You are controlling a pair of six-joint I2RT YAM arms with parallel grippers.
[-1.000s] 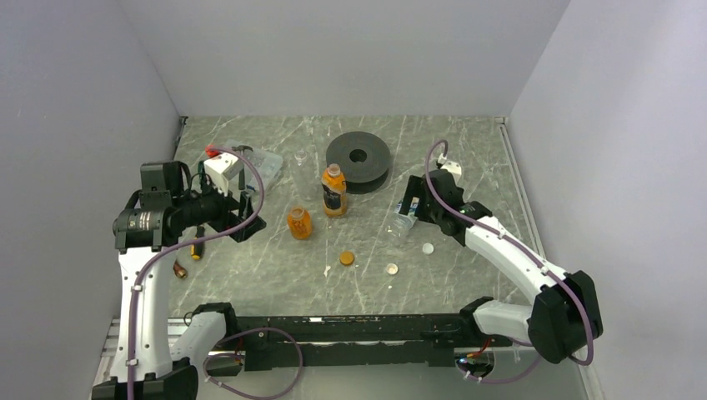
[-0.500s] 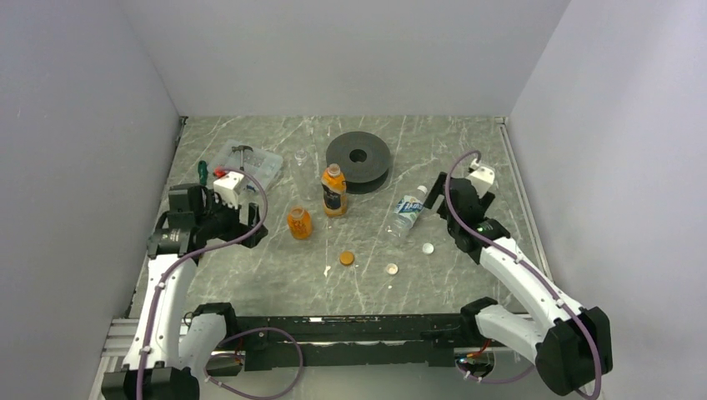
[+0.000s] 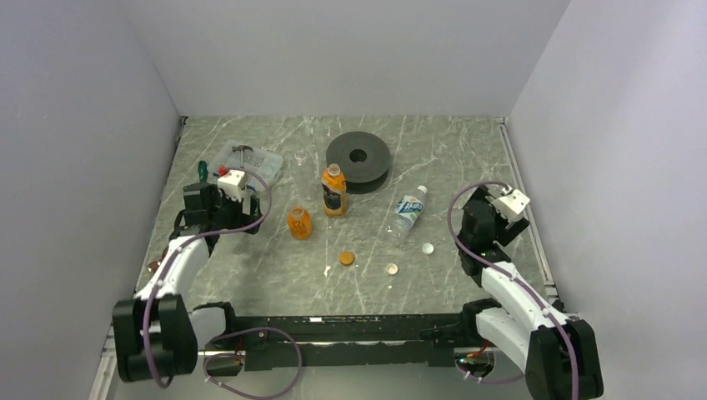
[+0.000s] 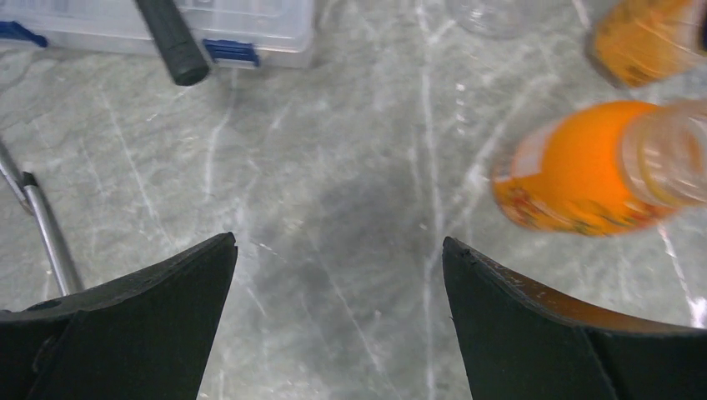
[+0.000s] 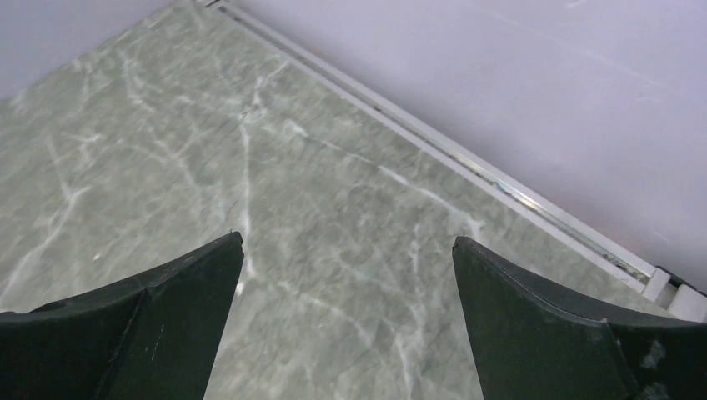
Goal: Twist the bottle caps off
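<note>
Right fingers (image 5: 142, 325) off clear bottle (image 3: 408, 211), stubby bottle (image 3: 299, 223) holds orange liquid (image 4: 584, 175)

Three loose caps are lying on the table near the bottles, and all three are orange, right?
Not quite. Only the left cap is orange; the middle cap and the right cap are whitish. The top view shows this. All three do lie loose on the table.
</note>
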